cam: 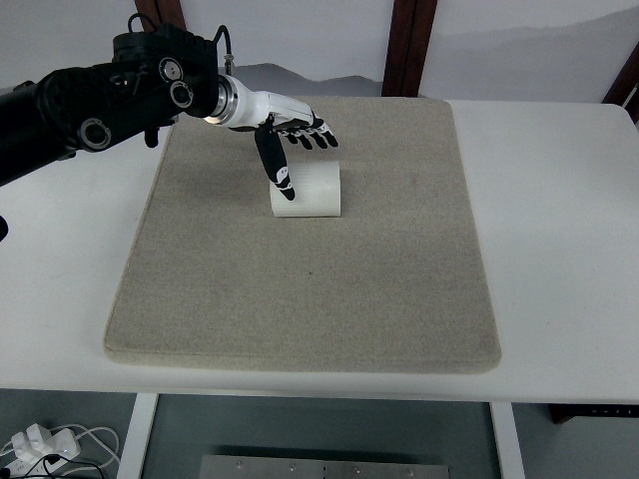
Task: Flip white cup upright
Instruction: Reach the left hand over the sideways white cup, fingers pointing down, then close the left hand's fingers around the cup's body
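Table (559,249): white, bearing the mat and cup.
Mat (310,289): beige, spread across its middle.
Left hand (290,135): I read fingers spread, thumb pointing down over the cup's left end, gripping nothing.
White cup (315,190): on its side, upper-middle mat.

Light: bright, even | shadows: soft (faint under arm) | focus: sharp, no glare

White table (559,249), pale wall (519,40), brown wooden posts (409,45).
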`<move>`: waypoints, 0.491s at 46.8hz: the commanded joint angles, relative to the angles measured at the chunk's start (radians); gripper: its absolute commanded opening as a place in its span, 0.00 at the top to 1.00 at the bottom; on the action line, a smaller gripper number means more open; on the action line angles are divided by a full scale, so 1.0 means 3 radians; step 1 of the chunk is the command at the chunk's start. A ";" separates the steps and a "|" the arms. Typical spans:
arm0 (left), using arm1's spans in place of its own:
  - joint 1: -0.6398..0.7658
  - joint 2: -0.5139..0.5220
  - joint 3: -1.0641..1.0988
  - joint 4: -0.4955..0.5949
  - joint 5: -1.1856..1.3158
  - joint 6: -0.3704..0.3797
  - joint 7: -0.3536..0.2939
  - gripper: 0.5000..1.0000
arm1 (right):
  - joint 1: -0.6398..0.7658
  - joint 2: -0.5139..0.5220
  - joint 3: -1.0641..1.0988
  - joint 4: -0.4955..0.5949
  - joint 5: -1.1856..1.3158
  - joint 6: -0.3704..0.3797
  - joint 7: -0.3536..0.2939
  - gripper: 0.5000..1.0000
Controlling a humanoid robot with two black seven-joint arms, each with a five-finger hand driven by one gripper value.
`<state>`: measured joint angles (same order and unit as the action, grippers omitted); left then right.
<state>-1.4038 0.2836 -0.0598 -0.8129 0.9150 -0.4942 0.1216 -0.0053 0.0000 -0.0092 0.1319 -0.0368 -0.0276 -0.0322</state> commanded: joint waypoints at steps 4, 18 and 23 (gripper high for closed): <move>0.0026 -0.0030 0.0056 0.0025 -0.0008 0.0087 0.0009 0.01 | 0.0002 0.0000 0.0000 0.0000 0.0000 0.0000 0.0000 0.10; 0.0077 -0.0245 0.0107 0.0230 -0.0008 0.0185 0.0009 0.02 | 0.0002 0.0000 0.0000 0.0000 0.0000 0.0000 0.0000 0.10; 0.0077 -0.0306 0.0138 0.0286 -0.0008 0.0185 0.0014 0.02 | 0.0002 0.0000 0.0000 0.0000 0.0000 0.0000 0.0000 0.10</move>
<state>-1.3806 0.2006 -0.0251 -0.7374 0.9126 -0.4383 0.1258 -0.0048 0.0000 -0.0092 0.1319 -0.0368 -0.0276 -0.0323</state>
